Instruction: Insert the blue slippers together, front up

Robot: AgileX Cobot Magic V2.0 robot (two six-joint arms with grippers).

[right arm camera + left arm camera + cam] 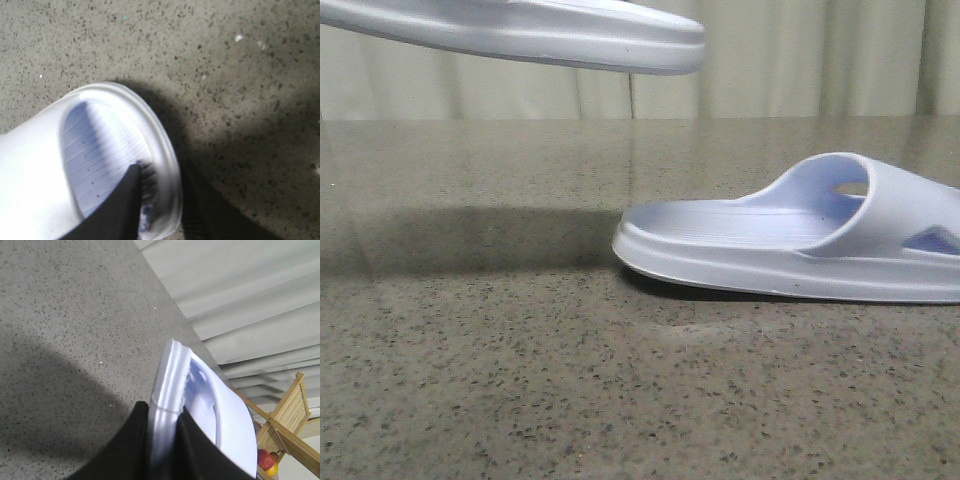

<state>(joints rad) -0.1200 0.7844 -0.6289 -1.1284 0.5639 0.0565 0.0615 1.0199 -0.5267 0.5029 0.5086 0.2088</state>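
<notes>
Pale blue foam fills most of what can be seen: two slide sandals, one in the air and one on a speckled grey stone table (520,400).

From the front, the raised slipper (530,35) hangs high on the left, nearly flat, sole downward, well apart from the tabletop and throwing a broad shadow on it. The left gripper (165,440) has its dark fingers (197,445) pinched on this slipper's edge, one each side of the rim. Gripping the rim seems meant to leave the strap opening free.

The second slipper (800,245) rests on the table to the right, sole down, strap arching up at the far right. The right gripper (157,200) clamps its side wall, one finger (122,205) inside on the ribbed footbed, the other outside. That hold looks intended to steady it, or ready it for lifting.

The two slippers are not touching. By my judgement the nesting itself has not begun; the pair must first be brought together and lined up.

A wooden rack (287,412) stands in the background.
</notes>
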